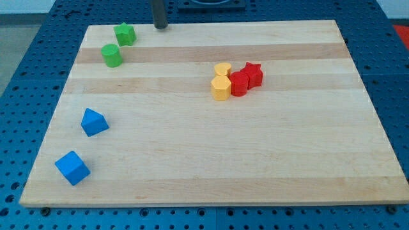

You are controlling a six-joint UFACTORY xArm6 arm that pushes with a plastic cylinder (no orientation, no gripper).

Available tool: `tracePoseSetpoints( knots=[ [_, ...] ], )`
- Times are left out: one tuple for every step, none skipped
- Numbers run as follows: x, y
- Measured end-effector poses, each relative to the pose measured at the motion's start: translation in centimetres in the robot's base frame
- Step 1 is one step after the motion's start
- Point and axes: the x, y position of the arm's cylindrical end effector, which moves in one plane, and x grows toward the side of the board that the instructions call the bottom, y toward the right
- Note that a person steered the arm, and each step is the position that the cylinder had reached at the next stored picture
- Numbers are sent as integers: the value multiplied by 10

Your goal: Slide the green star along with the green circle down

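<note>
The green star (pixel 124 34) sits near the board's top left corner. The green circle (pixel 112 55) lies just below it and slightly left, a small gap apart. My tip (pixel 160 27) touches down at the board's top edge, to the right of the green star and a short way off it. It touches no block.
A yellow heart (pixel 222 69), a yellow hexagon (pixel 221 88), a red circle (pixel 239 84) and a red star (pixel 253 74) cluster right of centre. A blue triangle (pixel 94 122) and a blue cube (pixel 72 168) lie at the left. The wooden board (pixel 211 160) rests on a blue pegboard.
</note>
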Motion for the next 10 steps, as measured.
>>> tracePoseSetpoints(
  knots=[
    [-1,-33],
    [0,-57],
    [0,-81],
    [21,-89],
    [36,-89],
    [65,-89],
    [91,-89],
    [119,-89],
    [142,-89],
    [150,-96]
  ],
)
